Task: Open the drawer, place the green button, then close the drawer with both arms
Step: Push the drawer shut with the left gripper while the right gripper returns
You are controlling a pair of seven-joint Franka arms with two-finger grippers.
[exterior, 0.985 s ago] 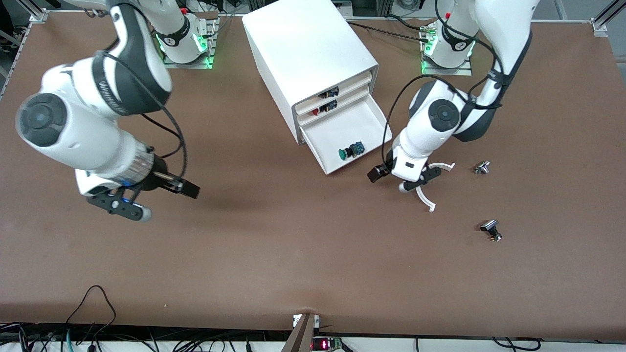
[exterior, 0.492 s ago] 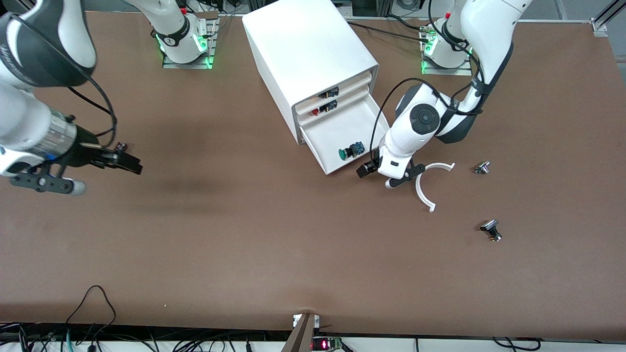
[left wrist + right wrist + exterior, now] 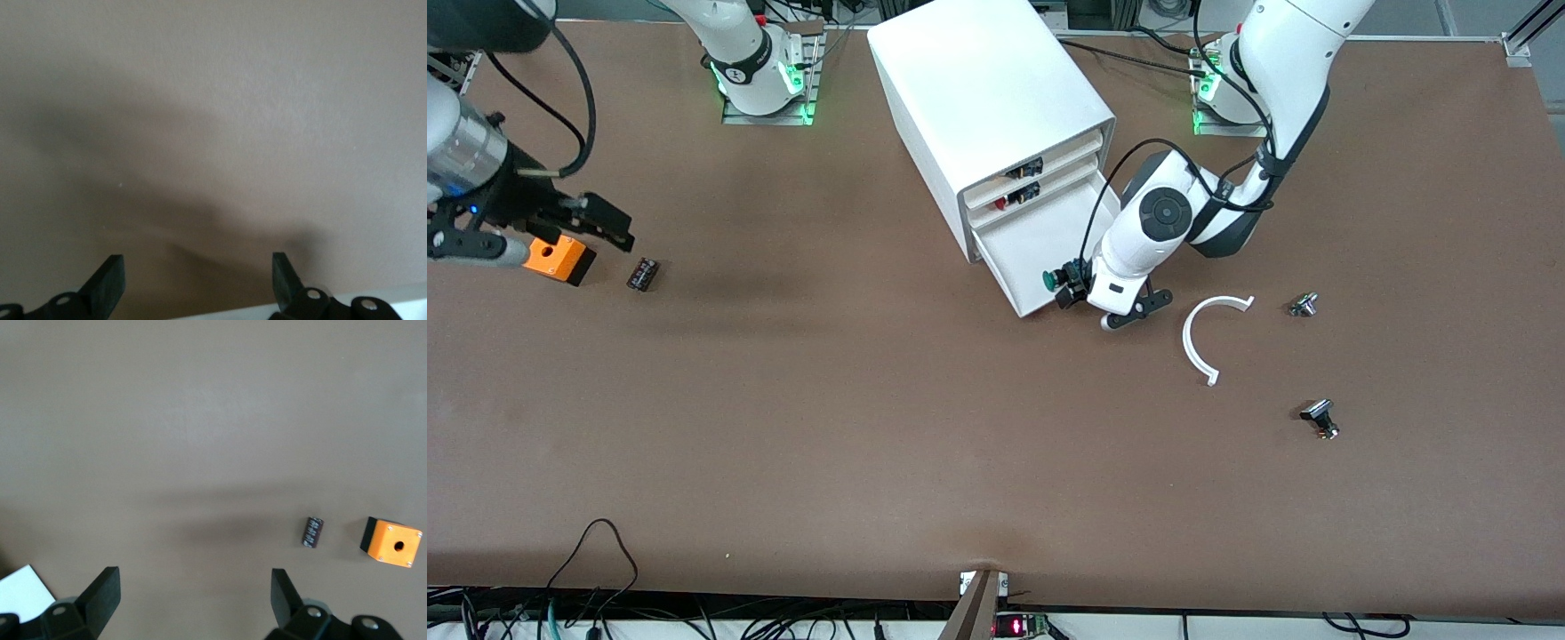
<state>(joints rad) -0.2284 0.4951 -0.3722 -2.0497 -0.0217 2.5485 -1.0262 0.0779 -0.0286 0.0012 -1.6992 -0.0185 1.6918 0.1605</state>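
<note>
At the table's middle, the cabinet (image 3: 996, 116) has its lowest drawer (image 3: 1049, 244) pulled out — we see the button (image 3: 1060, 277) lying inside, by the front lip. Our left gripper (image 3: 1080, 300) hangs at that front, fingers spread and empty; the right gripper (image 3: 543, 233), also spread, waits over the orange box (image 3: 559, 258). We judge the drawer light and stiff — push its flat front.

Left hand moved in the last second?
Yes. The left hand, open, has shifted from over the white curved piece toward the open drawer, and now sits at its front corner beside the green button.
</note>
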